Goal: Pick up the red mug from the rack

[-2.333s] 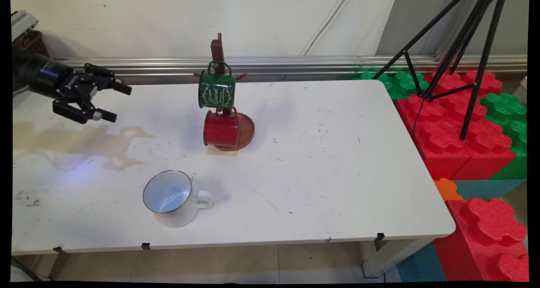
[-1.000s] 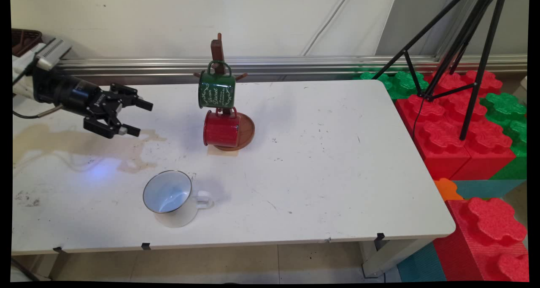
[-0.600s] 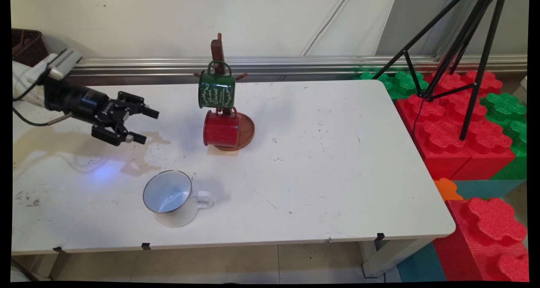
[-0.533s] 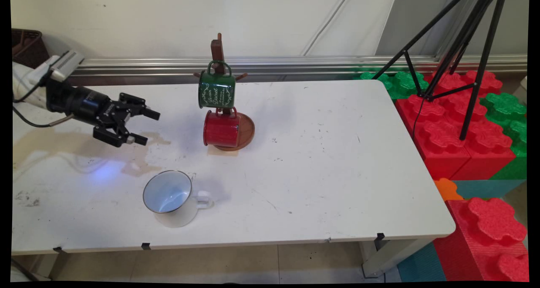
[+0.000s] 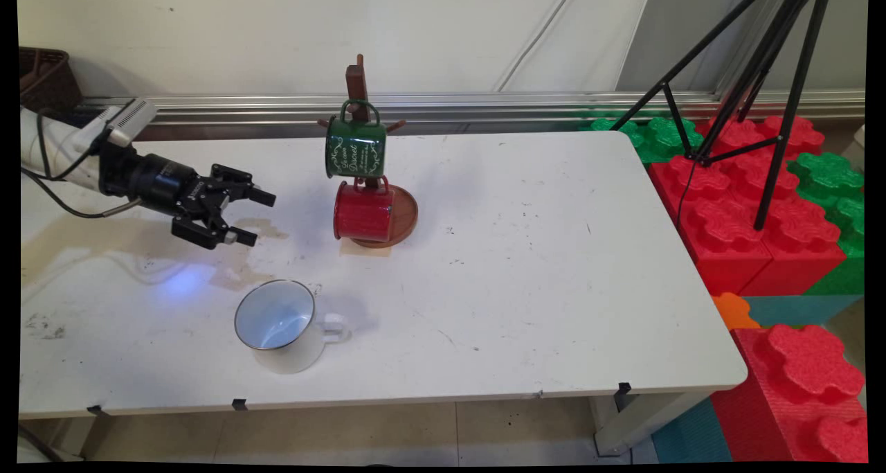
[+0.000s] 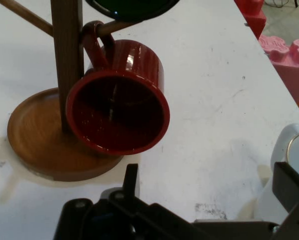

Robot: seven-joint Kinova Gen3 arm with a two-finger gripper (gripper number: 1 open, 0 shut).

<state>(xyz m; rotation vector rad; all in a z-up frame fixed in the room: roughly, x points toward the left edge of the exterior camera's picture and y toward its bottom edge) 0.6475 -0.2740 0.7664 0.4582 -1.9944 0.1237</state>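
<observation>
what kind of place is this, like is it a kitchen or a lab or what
Most likely a robotics lab or test room, not a kitchen. A robot arm with a black gripper works over a stained white table, a black tripod stands on big foam blocks, and the mug stand looks like a practice prop.

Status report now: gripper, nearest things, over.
Gripper open, empty, above table. Red mug ahead, hanging on wooden stand under green mug. White mug on table nearby.

Red mug [image 5: 363,212], white-lettered green mug [image 5: 356,147], white mug [image 5: 280,325].
</observation>
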